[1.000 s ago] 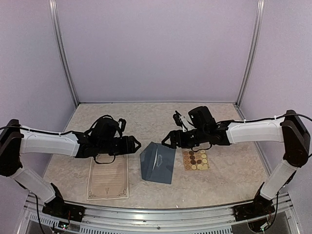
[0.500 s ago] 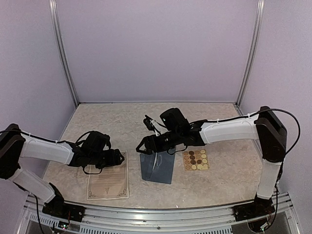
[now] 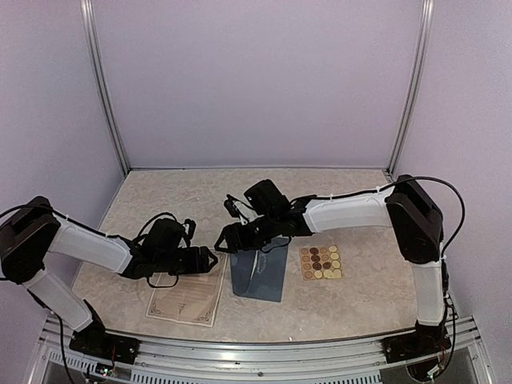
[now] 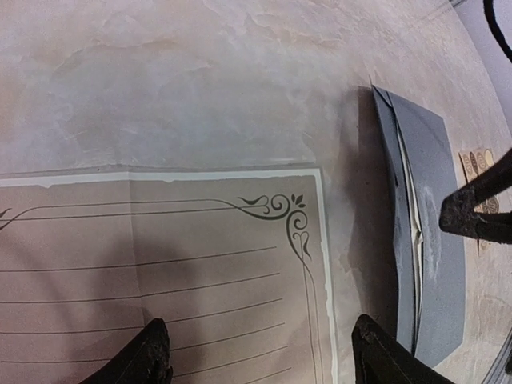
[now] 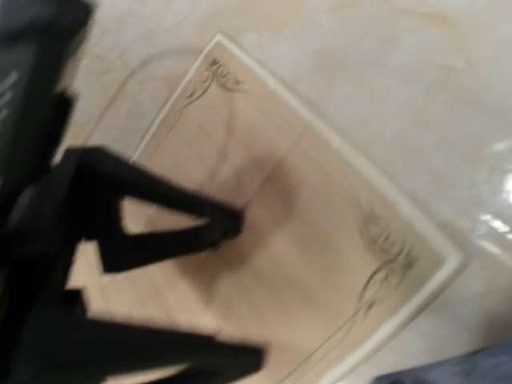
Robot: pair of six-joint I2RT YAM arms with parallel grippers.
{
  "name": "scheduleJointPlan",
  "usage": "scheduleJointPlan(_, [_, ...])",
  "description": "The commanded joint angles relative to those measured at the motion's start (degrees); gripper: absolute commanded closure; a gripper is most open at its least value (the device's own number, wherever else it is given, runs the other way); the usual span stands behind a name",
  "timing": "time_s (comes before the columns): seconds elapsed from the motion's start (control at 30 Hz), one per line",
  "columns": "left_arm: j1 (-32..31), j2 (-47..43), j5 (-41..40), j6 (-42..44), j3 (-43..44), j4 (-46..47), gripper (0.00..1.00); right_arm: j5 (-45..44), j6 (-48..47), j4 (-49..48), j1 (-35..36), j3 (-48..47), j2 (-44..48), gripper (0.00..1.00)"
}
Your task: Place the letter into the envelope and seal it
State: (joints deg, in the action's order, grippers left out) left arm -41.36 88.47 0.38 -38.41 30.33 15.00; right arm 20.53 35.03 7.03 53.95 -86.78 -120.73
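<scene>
I am holding the left gripper (image 3: 210, 258) low over the cream, border-printed paper letter (image 3: 188, 298) at lower left, with its jaws standing wide and gripping nothing. The right gripper (image 3: 220, 240) is hovering at the upper-left edge of the slate-blue rectangular paper envelope (image 3: 260, 272) at centre frame, jaws apart and empty. The envelope is sitting just right of the letter.

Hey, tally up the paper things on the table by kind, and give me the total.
Letter: 1
Envelope: 1
Sticker sheet: 1
Total: 3
</scene>
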Motion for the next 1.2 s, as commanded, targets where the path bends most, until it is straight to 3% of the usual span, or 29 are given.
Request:
scheduleJointPlan(0.0, [-1.44, 1.16, 2.98, 2.32, -1.23, 1.25, 0.29, 0.15, 0.27, 2.97, -2.43, -2.34, -3.29, 0.34])
scheduleJointPlan(0.17, [-2.53, 1.98, 3.12, 2.55, -0.64, 1.49, 0.36, 1.69, -4.32, 7.59, -4.12, -8.69, -7.55, 0.41])
scheduleJointPlan(0.37, [-3.14, 2.55, 1.87, 2.57, -0.16, 0.83, 0.39, 3.6, -7.89, 10.71, -5.52, -12.93, -10.76, 0.41])
scheduleJointPlan(0.53, [-3.96, 0.07, 1.13, 3.52, 0.19, 0.17, 0.38, 6.58, -9.1, 11.9, -6.26, -14.46, -13.1, 0.41])
scheduleJointPlan(0.63, [-4.16, -3.03, -2.27, 2.12, 1.21, -4.67, 0.3, 7.74, -10.03, 12.46, -6.21, -14.28, -13.31, 0.41])
scheduleJointPlan(0.77, [-2.91, -7.84, -6.38, -2.44, 1.42, -11.54, 0.24, 6.48, -10.33, 13.05, -6.23, -10.99, -11.64, 0.41])
scheduleJointPlan(0.9, [-1.44, -10.07, -5.24, -4.53, -0.69, -10.95, 0.21, 4.25, -9.39, 12.61, -6.23, -5.03, -8.37, 0.41])
scheduleJointPlan(1.17, [-0.65, -2.16, -2.73, -2.95, 0.01, -5.0, 0.21, 0.02, -5.15, 9.68, -6.44, 10.07, 1.42, 0.42])
